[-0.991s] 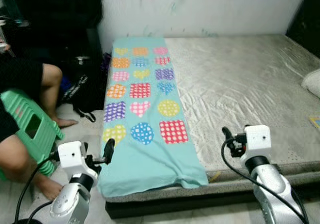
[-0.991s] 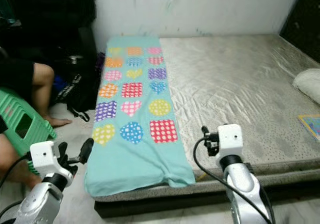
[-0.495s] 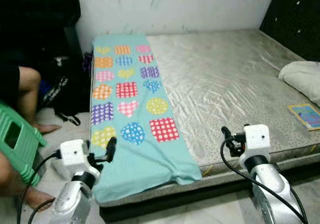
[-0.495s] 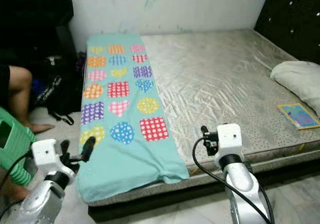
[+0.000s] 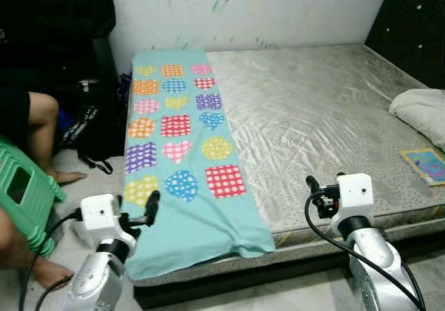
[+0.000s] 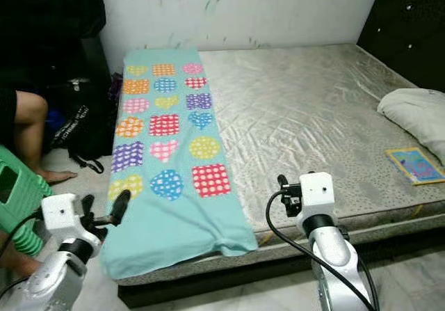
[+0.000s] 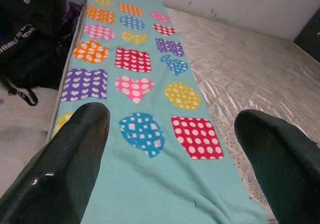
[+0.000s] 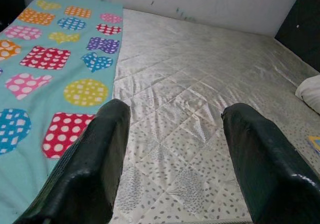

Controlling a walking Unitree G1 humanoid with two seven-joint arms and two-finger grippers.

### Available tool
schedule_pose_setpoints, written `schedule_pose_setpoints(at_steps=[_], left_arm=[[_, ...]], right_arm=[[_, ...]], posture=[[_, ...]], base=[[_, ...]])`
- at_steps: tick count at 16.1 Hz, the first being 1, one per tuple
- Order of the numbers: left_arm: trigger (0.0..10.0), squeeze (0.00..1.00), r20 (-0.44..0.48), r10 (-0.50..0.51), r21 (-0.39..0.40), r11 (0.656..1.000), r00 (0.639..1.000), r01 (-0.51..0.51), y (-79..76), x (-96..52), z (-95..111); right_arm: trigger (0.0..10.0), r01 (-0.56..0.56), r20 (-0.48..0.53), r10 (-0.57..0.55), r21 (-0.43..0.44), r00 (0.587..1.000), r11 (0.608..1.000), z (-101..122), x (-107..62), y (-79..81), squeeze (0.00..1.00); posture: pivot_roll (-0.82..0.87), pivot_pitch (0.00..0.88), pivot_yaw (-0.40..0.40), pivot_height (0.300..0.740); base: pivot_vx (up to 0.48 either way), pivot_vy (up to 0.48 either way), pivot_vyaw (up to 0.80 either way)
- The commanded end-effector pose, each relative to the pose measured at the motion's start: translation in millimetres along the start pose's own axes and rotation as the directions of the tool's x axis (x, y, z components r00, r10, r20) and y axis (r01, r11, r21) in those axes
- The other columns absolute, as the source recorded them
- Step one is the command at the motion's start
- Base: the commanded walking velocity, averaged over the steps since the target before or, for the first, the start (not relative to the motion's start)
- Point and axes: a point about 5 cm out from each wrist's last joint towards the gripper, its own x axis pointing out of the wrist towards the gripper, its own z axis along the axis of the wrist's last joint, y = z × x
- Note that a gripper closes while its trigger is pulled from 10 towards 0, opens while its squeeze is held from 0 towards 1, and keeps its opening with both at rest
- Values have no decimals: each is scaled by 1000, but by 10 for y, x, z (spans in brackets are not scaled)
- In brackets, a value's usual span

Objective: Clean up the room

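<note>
Left eye view has the robot facing the bed (image 5: 334,109), both arms raised ahead of it, probably lining up on the blanket. Left hand (image 7: 170,149) and right hand (image 8: 172,149) are both spread, gripping nothing. Soft teal fleece blanket (image 5: 181,151) with polka-dot hearts and squares lies flat along the quilted, shiny mattress's left edge, one corner rumpled

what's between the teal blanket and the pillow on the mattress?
Bare silver mattress and nothing else, seen in the left eye view: the teal blanket lies along its left edge, the pillow at its right edge.
</note>
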Motion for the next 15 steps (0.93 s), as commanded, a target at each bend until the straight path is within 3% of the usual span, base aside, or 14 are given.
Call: schedule_pose_setpoints(at_steps=[1,5,15], left_arm=[[10000,0,5,-4,-7,1000,1000,4,-34,10,7],[10000,0,5,8,-23,1000,1000,-8,-30,15,7],[10000,0,4,8,-23,1000,1000,-7,-30,21,7]], right_arm=[[10000,3,15,-3,-14,1000,1000,49,14,-29,0],[10000,5,9,-5,-4,1000,1000,45,22,-26,0],[10000,5,8,-5,-2,1000,1000,45,28,-26,0]], posture=[[-110,0,-7,740],[-110,0,-7,740],[-112,0,-8,740]], base=[[0,0,0],[0,0,-141],[0,0,-788]])
